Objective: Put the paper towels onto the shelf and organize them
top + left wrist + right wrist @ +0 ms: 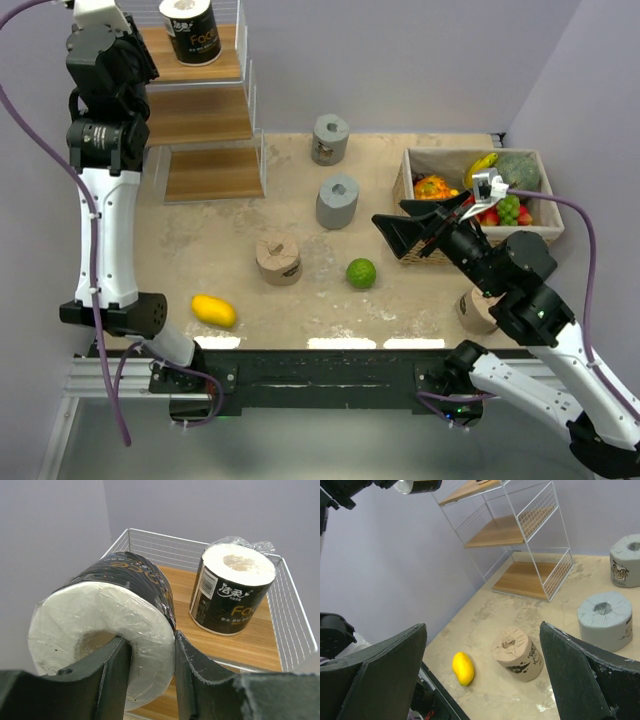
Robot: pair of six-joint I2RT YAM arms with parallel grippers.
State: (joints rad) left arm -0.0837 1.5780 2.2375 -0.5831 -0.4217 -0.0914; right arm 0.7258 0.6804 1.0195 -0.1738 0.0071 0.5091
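My left gripper (152, 665) is shut on a black-wrapped paper towel roll (105, 620). One finger is in its centre hole and the other is outside, and the roll hangs on its side just before the shelf's top tier (245, 647). A second black roll (232, 587) stands upright on that tier and also shows in the top view (190, 30). Two grey rolls (330, 138) (338, 200) and a tan roll (278, 258) stand on the table. Another tan roll (476, 310) is half hidden by my right arm. My right gripper (412, 228) is open and empty above the table.
A wicker basket (412, 185) of fruit stands at the right. A green fruit (361, 272) lies mid-table and a yellow fruit (213, 310) near the left arm's base. The shelf's two lower boards (205, 115) (213, 172) are bare. My left arm (100, 150) rises beside the shelf.
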